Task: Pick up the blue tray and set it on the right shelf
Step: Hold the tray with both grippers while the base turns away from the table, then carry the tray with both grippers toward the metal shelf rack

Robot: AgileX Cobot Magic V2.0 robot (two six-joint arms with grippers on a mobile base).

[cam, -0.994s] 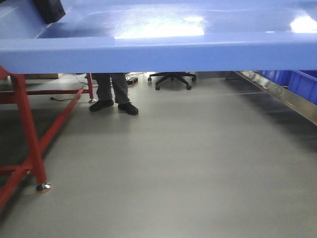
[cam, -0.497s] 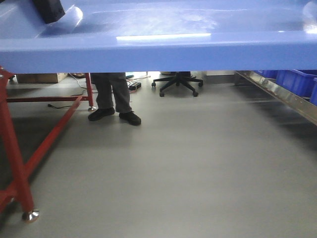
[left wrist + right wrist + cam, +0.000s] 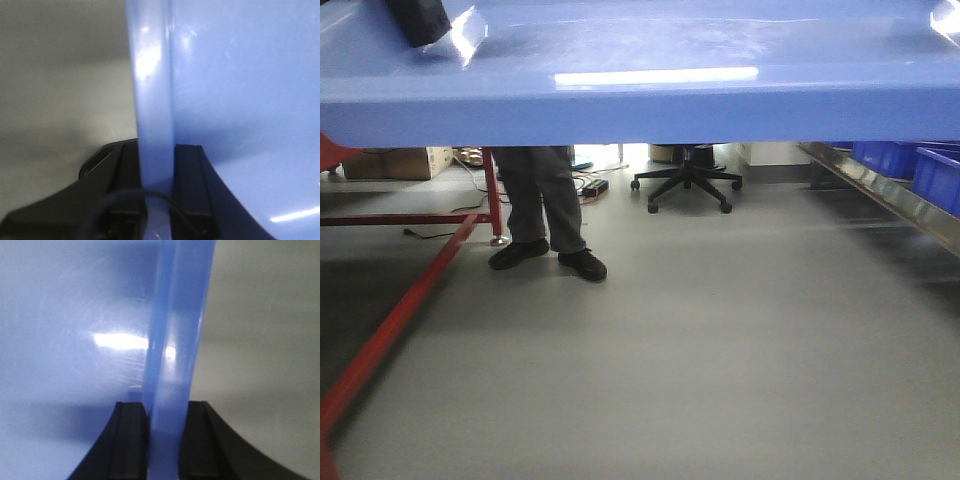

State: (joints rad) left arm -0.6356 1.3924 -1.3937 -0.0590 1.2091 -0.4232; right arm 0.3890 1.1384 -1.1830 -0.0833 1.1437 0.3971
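Up close on the wrist cams, the left tool (image 3: 156, 150) and right tool (image 3: 165, 407) are each clamped on the blue tray (image 3: 640, 110) rim, one finger inside, one outside. Tray's up in the air across the top of the front view. Lower right, the right shelf (image 3: 885, 190) sits apart from it, darker blue bins (image 3: 932, 172) behind its rail.

The blue tray (image 3: 640, 110) spans the top of the front view, closing off everything above. Below it the grey floor (image 3: 700, 340) lies open through the middle. A red table frame (image 3: 400, 310) and a person's legs (image 3: 545, 205) stand left, with an office chair (image 3: 688, 182) behind. The right shelf (image 3: 890, 195) with blue bins (image 3: 925, 165) lines the right edge.
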